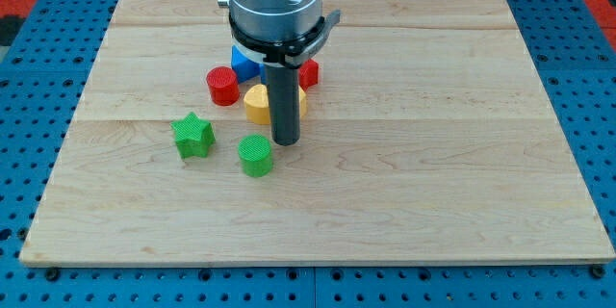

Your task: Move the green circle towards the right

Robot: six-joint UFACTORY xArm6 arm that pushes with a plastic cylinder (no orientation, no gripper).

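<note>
The green circle [256,155] is a short round block on the wooden board, a little left of the view's centre. My tip [286,141] rests on the board just to the right of it and slightly above, a small gap apart. The dark rod rises from the tip to the grey arm body at the view's top. A green star [192,136] lies to the left of the circle.
A yellow block [258,103] sits just behind the rod, partly hidden by it. A red cylinder [222,86] is to its left, a blue block [243,63] above it, and a red block [308,73] shows right of the rod. The board's edge [318,262] runs along the view's bottom.
</note>
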